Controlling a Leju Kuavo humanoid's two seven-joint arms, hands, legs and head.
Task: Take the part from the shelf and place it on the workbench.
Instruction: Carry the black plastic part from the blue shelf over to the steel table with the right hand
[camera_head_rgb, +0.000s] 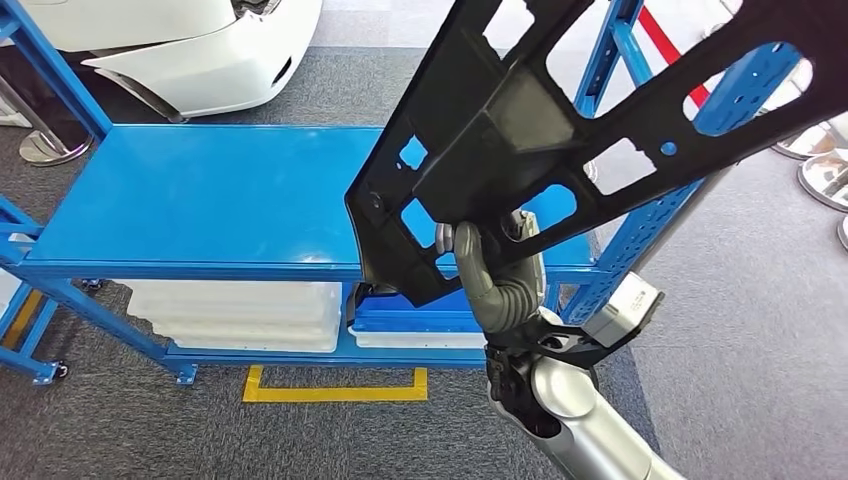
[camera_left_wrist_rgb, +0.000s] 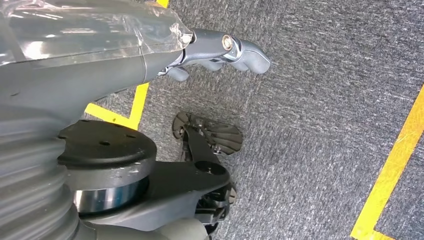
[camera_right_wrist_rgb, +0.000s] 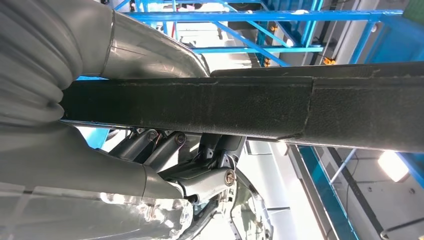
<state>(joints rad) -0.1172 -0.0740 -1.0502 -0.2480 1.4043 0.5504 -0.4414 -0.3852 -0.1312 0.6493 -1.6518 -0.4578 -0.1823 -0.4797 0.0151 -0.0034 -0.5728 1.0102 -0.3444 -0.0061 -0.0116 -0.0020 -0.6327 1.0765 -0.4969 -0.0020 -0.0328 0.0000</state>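
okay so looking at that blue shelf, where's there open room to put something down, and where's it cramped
The blue shelf top is bare from its left posts across to the black part held by the right hand. Below, the lower tier is crowded with white parts. The carpet beside the yellow floor marking is open too.

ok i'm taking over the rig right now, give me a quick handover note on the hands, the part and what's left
Right hand: grips the black part at its lower end and holds it raised in front of the blue shelf.
Left hand: hangs over the grey carpet, holds nothing, fingers loosely extended.
Done: the part is off the shelf, and the shelf's top level is bare.
Left: carry the part to the workbench, set it down and let go.
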